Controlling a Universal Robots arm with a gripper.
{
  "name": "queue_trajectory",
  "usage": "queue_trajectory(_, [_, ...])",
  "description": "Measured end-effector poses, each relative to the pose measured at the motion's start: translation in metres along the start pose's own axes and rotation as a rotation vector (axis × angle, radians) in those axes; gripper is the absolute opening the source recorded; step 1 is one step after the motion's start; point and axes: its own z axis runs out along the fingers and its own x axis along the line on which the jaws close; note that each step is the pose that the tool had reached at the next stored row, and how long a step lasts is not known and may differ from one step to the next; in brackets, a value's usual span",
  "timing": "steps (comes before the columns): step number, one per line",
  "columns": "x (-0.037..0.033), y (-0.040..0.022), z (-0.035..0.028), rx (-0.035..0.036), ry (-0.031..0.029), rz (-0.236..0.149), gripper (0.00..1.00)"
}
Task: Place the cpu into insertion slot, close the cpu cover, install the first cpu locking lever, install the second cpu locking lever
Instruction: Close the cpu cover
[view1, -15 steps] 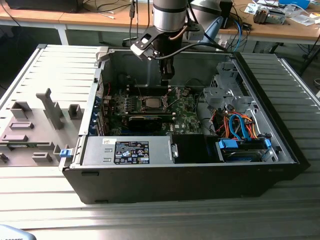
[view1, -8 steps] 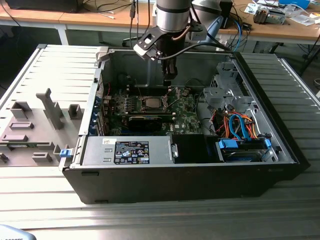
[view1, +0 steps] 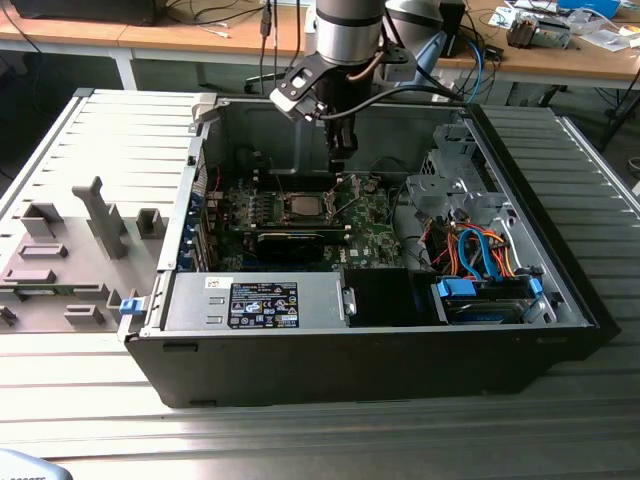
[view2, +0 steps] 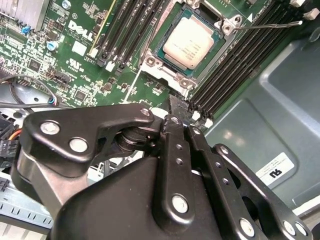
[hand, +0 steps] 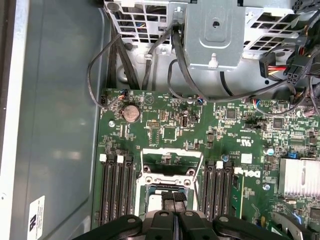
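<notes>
Currently the gripper (view2: 180, 107) hangs over the green motherboard (view2: 75, 65), jaws drawn together with nothing between them. The cpu (view2: 190, 42) lies in the insertion slot (view2: 152, 60); the cpu cover (hand: 172, 162) stands open. White lettering marks the board. A white sticker (view2: 272, 172) sits on the case wall and a black label (view1: 263, 305) on the power supply. The case (view1: 400, 370) rests on a ribbed metal table (view1: 300, 440), with wooden desks (view1: 180, 35) behind.
</notes>
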Motion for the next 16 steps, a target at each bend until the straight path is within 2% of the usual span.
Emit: queue_trajectory(16, [-0.0006,0.0075,0.0039,0.0001,-0.0002,0.000,0.11])
